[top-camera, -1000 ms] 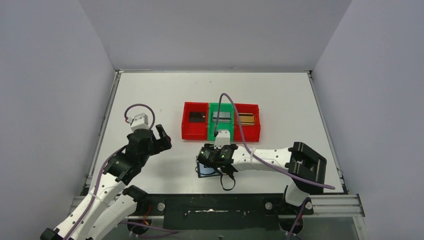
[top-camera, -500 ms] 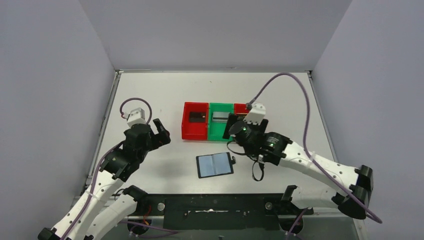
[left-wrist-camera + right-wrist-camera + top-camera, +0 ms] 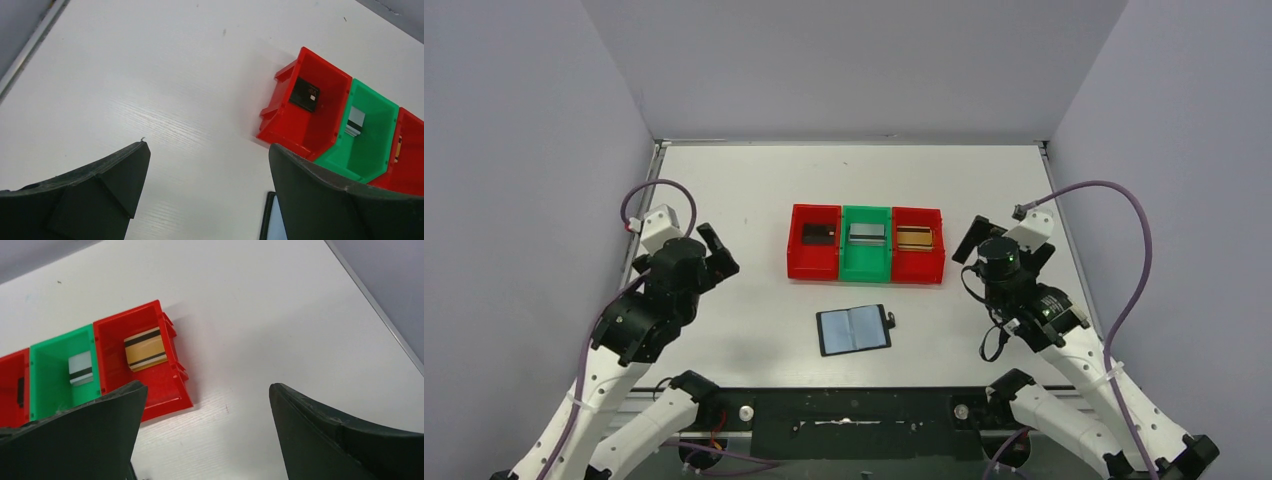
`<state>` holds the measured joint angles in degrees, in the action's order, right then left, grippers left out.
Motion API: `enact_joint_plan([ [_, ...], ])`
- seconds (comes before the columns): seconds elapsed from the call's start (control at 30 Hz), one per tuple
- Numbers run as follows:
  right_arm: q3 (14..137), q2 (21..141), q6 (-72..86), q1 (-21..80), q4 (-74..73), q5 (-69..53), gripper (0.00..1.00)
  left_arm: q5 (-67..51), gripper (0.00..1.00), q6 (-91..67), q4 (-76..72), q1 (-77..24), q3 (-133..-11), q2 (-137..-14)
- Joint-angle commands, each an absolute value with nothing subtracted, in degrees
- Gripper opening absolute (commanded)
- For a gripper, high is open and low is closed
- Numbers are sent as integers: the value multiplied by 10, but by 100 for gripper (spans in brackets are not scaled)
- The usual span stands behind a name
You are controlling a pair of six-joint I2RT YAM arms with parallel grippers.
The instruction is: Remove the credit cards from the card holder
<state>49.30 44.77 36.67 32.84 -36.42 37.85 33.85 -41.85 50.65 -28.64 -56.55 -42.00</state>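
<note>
The right hand [image 3: 1007, 243] hangs above the bench [image 3: 754, 170] with its fingers spread wide and nothing between them. Its arm rises from the near right corner. To this hand's left stands a row of three bins [image 3: 865, 270], red, green and red, touching side by side. The gold card [image 3: 916, 238] lies in the red bin closest to the hand, the silver-grey card [image 3: 867, 233] in the green bin, and the black card [image 3: 819, 234] in the farthest red bin. Each card's long axis runs along the row.

Left of the hand and nearer the arm bases, the card holder [image 3: 854, 329] lies open and flat. Its long axis runs roughly along the row, and its small tab points toward the right hand.

The left hand [image 3: 717, 252], equally wide open and empty, hovers beyond the bins' far end, tilted toward them.
</note>
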Motion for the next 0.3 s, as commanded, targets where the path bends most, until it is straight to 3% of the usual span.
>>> enact_joint_plan([
  [0.0,480,441,367,323,-383,348,98,401,91,-421,544,-283,-606,-393],
  [0.27,471,426,367,323,-368,312,98,421,92,-402,548,-284,-625,-392],
])
